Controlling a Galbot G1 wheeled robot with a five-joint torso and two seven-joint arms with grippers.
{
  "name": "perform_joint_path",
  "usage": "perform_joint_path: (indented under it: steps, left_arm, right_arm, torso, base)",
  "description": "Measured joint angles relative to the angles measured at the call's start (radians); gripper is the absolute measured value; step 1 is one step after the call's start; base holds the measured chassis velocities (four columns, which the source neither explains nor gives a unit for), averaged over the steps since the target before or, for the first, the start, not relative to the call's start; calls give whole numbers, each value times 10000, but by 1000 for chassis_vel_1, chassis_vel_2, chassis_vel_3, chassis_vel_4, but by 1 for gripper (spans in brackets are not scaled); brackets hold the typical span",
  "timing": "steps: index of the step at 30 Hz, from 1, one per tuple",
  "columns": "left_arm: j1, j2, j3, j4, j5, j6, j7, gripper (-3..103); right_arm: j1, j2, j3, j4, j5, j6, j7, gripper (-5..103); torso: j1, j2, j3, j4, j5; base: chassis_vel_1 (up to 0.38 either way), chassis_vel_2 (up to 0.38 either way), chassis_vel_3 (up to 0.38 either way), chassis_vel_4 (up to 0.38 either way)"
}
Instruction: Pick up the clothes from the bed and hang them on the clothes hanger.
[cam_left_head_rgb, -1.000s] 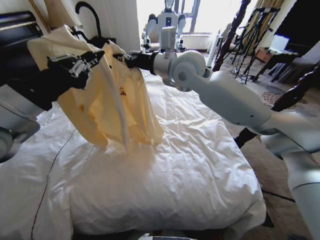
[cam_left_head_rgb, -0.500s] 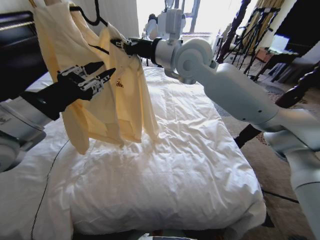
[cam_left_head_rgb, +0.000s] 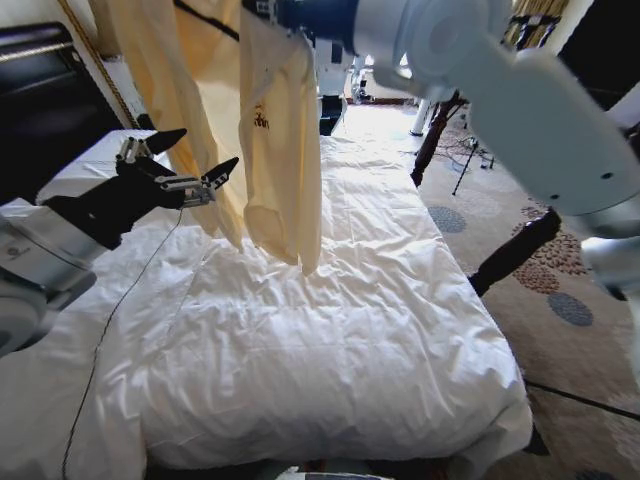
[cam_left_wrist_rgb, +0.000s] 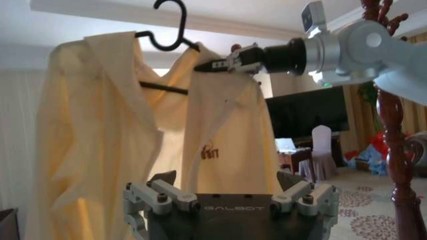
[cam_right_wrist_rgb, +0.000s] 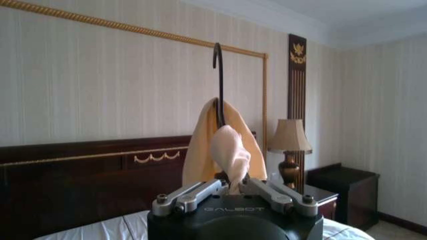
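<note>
Shirt: the pale yellow shirt (cam_left_head_rgb: 262, 130) hangs in the air above the bed (cam_left_head_rgb: 350, 330), draped over the black hanger (cam_left_wrist_rgb: 170, 47); its lower hem dangles clear of the white duvet (cam_left_head_rgb: 330, 370). A small dark logo shows on the chest.
Hanger: the hook (cam_right_wrist_rgb: 217, 75) points upward, and the bar runs through the shoulders of the shirt.
Right claw: the right claw (cam_left_wrist_rgb: 217, 65) is raised high over the bed with its arm stretched across from the right; its fingers are pressed together on the hanger and the shirt cloth at the shoulder.
Left claw: the left claw (cam_left_head_rgb: 180, 165) is at the left of the head view, just beside the hanging shirt at mid-height, with its fingers spread apart and nothing between them; the dark fingertips (cam_left_head_rgb: 222, 170) point toward the cloth.
Bed: the duvet is rumpled, and a thin dark cable (cam_left_head_rgb: 100, 350) lies across its left side. A dark wooden headboard (cam_right_wrist_rgb: 80, 165) stands behind.
Room: a lamp (cam_right_wrist_rgb: 290, 145) stands on a nightstand by the striped wall.
</note>
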Motion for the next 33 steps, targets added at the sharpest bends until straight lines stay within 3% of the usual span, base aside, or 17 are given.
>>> perform_joint_path:
  steps: [6,9,11,14,15,19,20,23,24,25,28,29,31,32,33]
  left_arm:
    - [385,-448,-19,5,547,-257,-1,100]
    - [658,-898,-132,-28,817,-457,-33,100]
    - [706,-1029,-169,-51,855,-498,-70,100]
    - [829,-1614,-264,-213,913,-665,-745,100]
    - [829,-1614,-264,-213,913,-665,-745,100]
    - [1027,-2149,-620,-319,680,-732,-2124,100]
    - [1027,-2149,-620,-319,680,-732,-2124,100]
    - [1326,-2474,-1044,-366,565,-749,-2378,100]
    - [1436,-2572,-1138,-406,561,-759,-2382,100]
    - [1436,-2572,-1138,-406,561,-759,-2382,100]
    - [1796,-2914,-1347,-445,585,-767,-2373,100]
    - [1796,-2914,-1347,-445,585,-767,-2373,100]
    - [2019,-3094,-1460,-445,600,-767,-2352,100]
    - [2019,-3094,-1460,-445,600,-767,-2352,100]
    - [2096,-3147,-1519,-446,600,-767,-2342,100]
  right_arm:
    - [876,-941,-372,142,534,-872,28,0]
    - [1272,-1726,-253,660,1298,-1688,865,0]
    - [1351,-1952,-194,830,1560,-1853,1126,0]
    - [1547,-3067,-21,1661,2556,-2209,2270,0]
    - [1547,-3067,-21,1661,2556,-2209,2270,0]
    - [1613,-4828,-57,2839,3192,-2235,3362,0]
    - [1613,-4828,-57,2839,3192,-2235,3362,0]
    - [1098,-6532,461,3876,3678,-2234,3932,0]
    - [876,-7122,638,4152,3828,-2234,3961,0]
    - [876,-7122,638,4152,3828,-2234,3961,0]
    - [-119,-9093,1305,4791,3917,-2229,3347,0]
    - [-119,-9093,1305,4791,3917,-2229,3347,0]
    - [-895,-10659,1783,5122,3852,-2223,2602,0]
    - [-895,-10659,1783,5122,3852,-2223,2602,0]
    - [-1074,-11317,1882,5182,3796,-2223,2243,0]
  torso:
    - [0,0,0,1,-1]
    - [0,0,0,-1,1]
    - [0,0,-1,0,0]
    - [-1,1,-1,-2,0]
    - [-1,1,-1,-2,0]
    - [0,0,-1,1,2]
    - [0,0,-1,1,2]
    - [-1,0,-2,1,4]
    - [-1,1,-2,-1,6]
    - [-1,1,-2,-1,6]
    - [-2,1,-2,2,8]
    - [-2,1,-2,2,8]
    - [0,0,-1,-2,8]
    - [0,0,-1,-2,8]
    - [-1,1,-2,-7,5]
  base:
    - [0,0,0,0]
    - [0,0,0,0]
    - [0,0,0,0]
    - [0,0,0,0]
    - [0,0,0,0]
    - [0,0,0,0]
    - [0,0,0,0]
    - [0,0,0,0]
    - [0,0,0,0]
    - [0,0,0,0]
    - [0,0,0,0]
    - [0,0,0,0]
    - [0,0,0,0]
    - [0,0,0,0]
    - [0,0,0,0]
